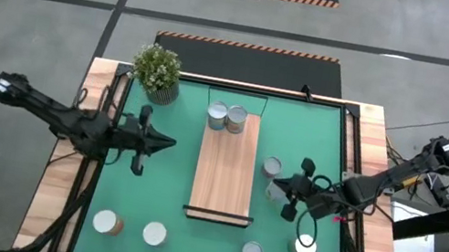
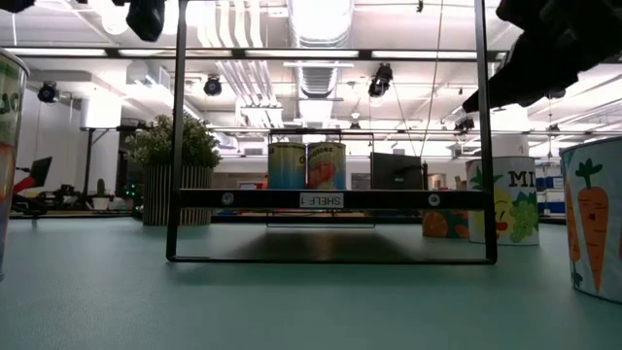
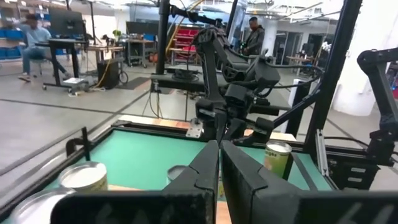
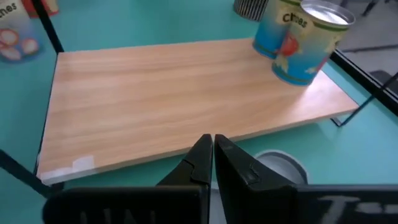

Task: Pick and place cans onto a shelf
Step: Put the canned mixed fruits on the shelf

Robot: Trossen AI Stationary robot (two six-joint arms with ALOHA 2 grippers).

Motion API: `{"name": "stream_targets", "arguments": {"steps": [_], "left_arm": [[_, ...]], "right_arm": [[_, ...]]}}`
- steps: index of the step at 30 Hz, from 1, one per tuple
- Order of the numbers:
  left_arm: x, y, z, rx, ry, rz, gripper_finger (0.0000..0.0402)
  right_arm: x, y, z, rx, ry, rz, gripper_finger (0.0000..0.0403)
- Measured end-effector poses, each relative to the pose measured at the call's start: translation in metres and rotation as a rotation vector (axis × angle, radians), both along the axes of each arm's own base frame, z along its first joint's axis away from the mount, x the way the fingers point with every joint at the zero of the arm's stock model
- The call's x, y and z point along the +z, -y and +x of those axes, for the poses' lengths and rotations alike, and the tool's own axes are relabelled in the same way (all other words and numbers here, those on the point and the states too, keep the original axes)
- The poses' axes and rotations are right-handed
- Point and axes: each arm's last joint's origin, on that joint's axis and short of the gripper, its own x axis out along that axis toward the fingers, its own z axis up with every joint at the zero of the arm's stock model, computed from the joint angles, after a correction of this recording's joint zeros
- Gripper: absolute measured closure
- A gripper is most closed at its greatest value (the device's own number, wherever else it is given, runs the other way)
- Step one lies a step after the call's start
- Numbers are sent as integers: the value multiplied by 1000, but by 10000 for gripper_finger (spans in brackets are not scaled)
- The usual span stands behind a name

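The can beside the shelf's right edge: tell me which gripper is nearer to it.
Right. The right gripper sits just beside that can, over the mat on the same side of the shelf. The left gripper is across the shelf, off its left edge.

Far people (image 3: 37, 37) blurred; left can (image 2: 10, 146) cut off.

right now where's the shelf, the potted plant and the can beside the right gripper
shelf (image 1: 225, 177): high view, bare wood at the plank's middle.
potted plant (image 1: 157, 68): high view, its leafy top.
can (image 1: 272, 167): high view, its round silver lid.
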Motion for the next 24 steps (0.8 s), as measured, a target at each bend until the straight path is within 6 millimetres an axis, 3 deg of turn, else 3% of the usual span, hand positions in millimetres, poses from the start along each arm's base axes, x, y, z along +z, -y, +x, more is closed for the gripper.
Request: {"name": "stream_targets", "arguments": {"steps": [11,16,24], "left_arm": [[-4,4,14,-2,3,-4,402],[-2,4,14,-3,9,-6,402],[-1,4,13,-3,14,-8,402]], "right_arm": [[-19,-15,-12,80,91,-35,394],[-25,-18,-19,31,120,-96,394],[-32,-16,-22,8,120,-45,392]]}}
